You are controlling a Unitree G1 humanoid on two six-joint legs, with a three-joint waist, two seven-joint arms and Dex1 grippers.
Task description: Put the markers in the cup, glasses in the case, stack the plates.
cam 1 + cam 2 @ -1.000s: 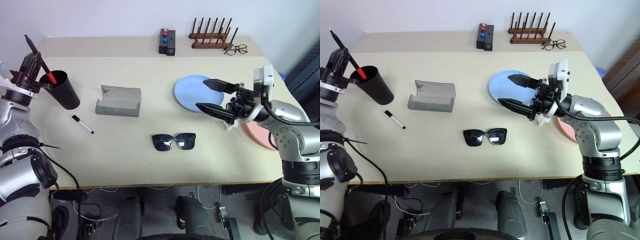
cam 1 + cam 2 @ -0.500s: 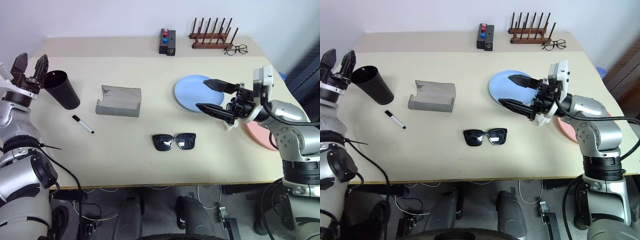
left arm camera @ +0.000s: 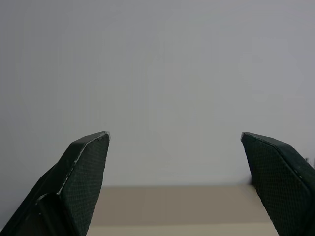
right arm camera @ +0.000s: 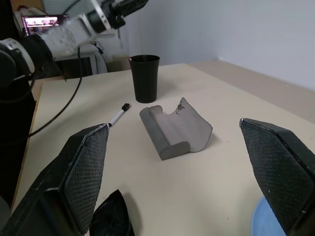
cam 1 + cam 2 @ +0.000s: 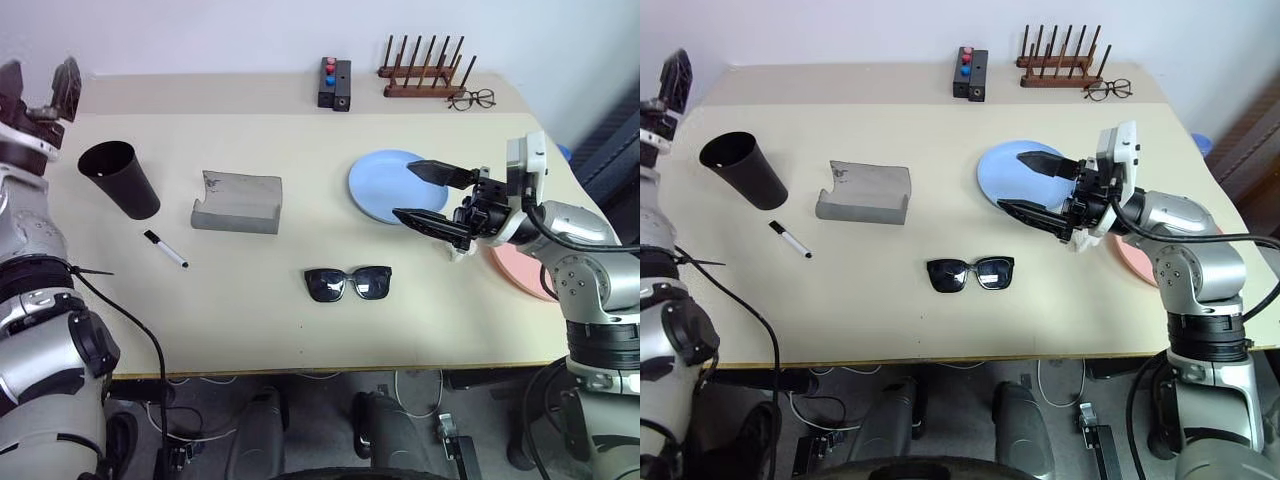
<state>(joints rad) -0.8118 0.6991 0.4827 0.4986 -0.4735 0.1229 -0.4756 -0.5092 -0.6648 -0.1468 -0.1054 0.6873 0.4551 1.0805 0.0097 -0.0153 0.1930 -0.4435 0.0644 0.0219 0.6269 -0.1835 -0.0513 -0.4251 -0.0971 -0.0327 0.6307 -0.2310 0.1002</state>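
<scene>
Nearest, black sunglasses (image 5: 347,284) lying lenses-forward near the surface's front edge, long axis across, just short and left of the right gripper (image 5: 420,194), whose jaws hang apart and empty over the light blue plate (image 5: 385,186), the pink plate (image 5: 520,270) beside that arm. Farther left, whitish marker (image 5: 165,249) flat on the surface, slanted, dark tip toward the black cup (image 5: 119,179) close behind it, cup's contents not visible. Grey case (image 5: 236,202) open between cup and blue plate; left gripper (image 5: 38,90) raised beyond the cup, jaws wide, nearer arm for that marker.
</scene>
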